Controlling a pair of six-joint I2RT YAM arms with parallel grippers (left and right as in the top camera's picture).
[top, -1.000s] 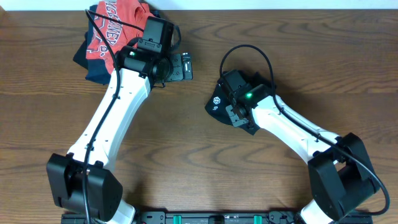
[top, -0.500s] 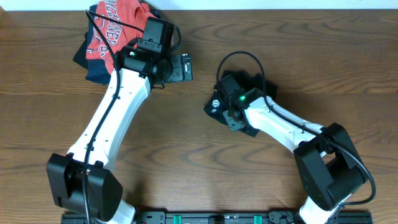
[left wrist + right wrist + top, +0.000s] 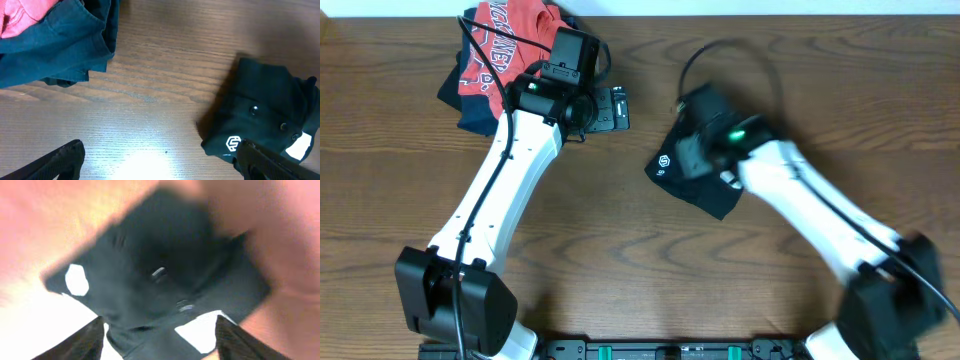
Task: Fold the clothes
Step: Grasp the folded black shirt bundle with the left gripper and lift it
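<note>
Right gripper hangs blurred, jaws spread wide and pinching nothing, right above the folded black T-shirt, which lies just toward 3 o'clock from the middle of the table, white emblem up. Left gripper gapes empty over the wood; the red shirt and navy garment are heaped at 10 o'clock

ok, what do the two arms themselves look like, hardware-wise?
Matching pair: left arm and right arm have white link shells, black joint housings and bulky black base blocks. Each has a green light near the wrist and a black cable. Black fingers on left gripper and right gripper. The right arm is motion-blurred; no markings readable.
</note>
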